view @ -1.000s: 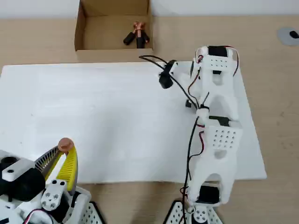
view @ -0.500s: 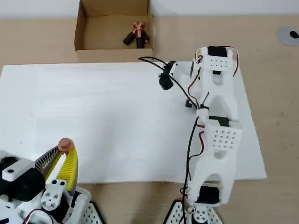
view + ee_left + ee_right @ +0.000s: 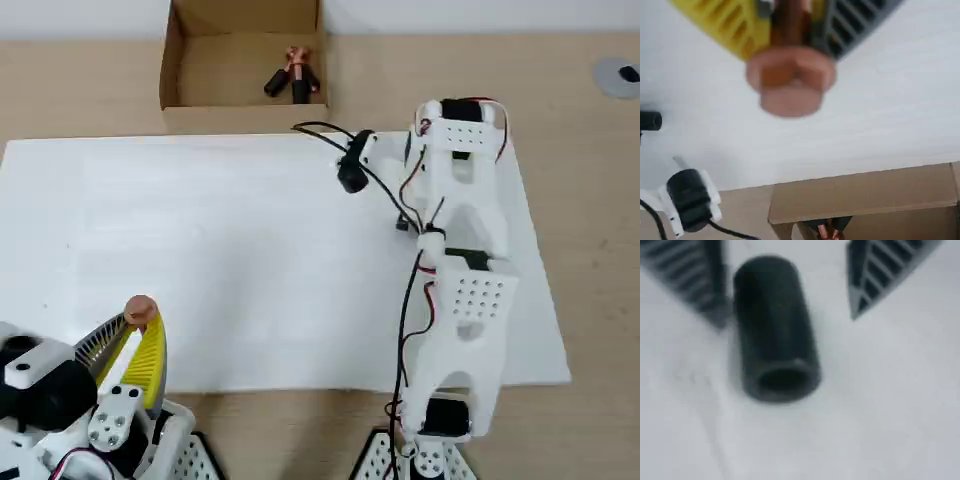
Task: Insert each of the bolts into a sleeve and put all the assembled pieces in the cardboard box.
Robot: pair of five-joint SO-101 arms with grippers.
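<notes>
While left hand [image 3: 135, 328] pinches bolt [image 3: 140, 308] at edge of white board [image 3: 250, 250], right hand [image 3: 785, 290] spread around sleeve [image 3: 775, 335]

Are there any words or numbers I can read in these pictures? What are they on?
None to read: the cardboard box, the white board, the bolt and the sleeve all look plain, with no letters, numbers or signs on them.
</notes>
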